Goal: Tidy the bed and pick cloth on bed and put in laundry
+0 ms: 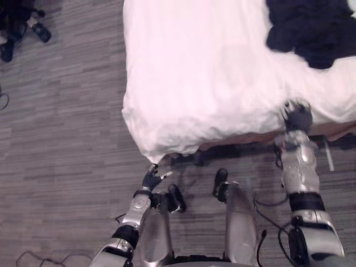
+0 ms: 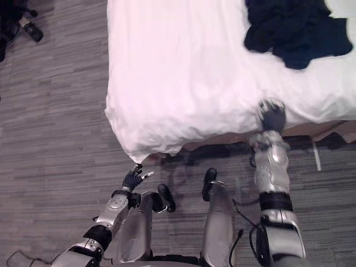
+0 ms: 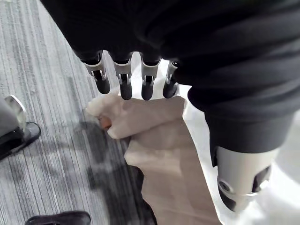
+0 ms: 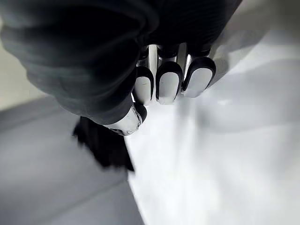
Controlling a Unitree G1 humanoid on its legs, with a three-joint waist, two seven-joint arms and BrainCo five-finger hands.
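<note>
Left eye view shows the bed point(image 1: 194, 72) with its white sheet point(image 1: 167, 122) pulled mostly flat, with some bumps and folds at the near corner. The dark cloth point(image 1: 311, 33) lies in a heap on the far right part of the bed, well apart from both hands. No hand holds it. So the picking up is not done yet, and the cloth has not gone to the laundry.

The right hand point(image 1: 297, 118) is at the near edge of the bed, right on the white sheet. I cannot tell if it is holding the sheet or just touching it. The dark cloth is farther up the bed from it.

The left hand point(image 1: 151, 179) hangs low over the grey floor point(image 1: 61, 139), just beside the bed's corner. Its fingers point(image 3: 123, 84) are straight and spread, and it holds nothing. In the left wrist view a tan cloth edge point(image 3: 159, 154) of the bed shows just past it.

I think the job is near its start: the sheet may need a bit more fixing, and the cloth part is all left to do
</note>
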